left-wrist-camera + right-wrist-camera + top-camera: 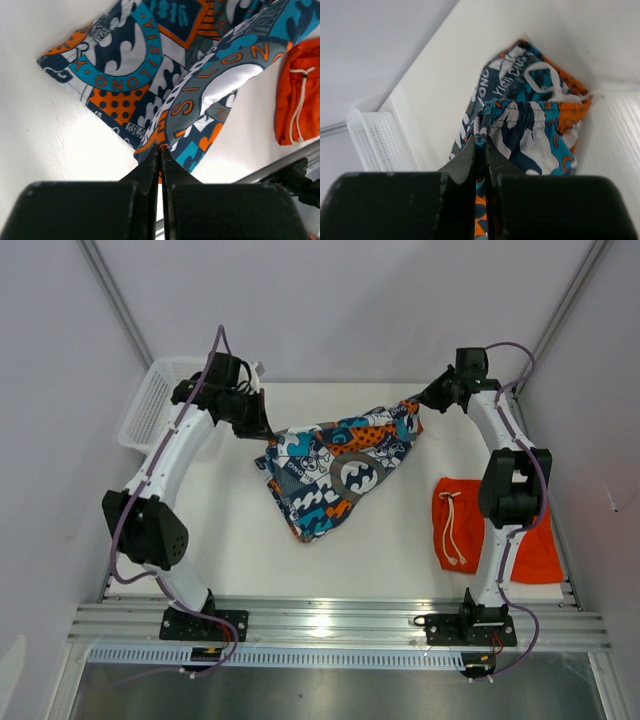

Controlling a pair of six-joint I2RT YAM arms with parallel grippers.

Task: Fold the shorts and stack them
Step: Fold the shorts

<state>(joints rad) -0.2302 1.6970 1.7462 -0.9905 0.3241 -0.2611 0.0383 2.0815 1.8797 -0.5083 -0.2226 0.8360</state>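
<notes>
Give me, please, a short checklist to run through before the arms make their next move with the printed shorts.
1. Left pincer shut on an edge of the printed shorts: ok.
2. Right pincer shut on the same pair at its gathered edge: ok.
3. Fabric pulled flat between the two grips: not ok, it sags in folds towards the table.
4. Lower corner lifted off the table: cannot tell.
5. Orange shorts lying apart from the printed pair, on the right: ok.
6. Basket away from the fabric, at the far left: ok.
</notes>
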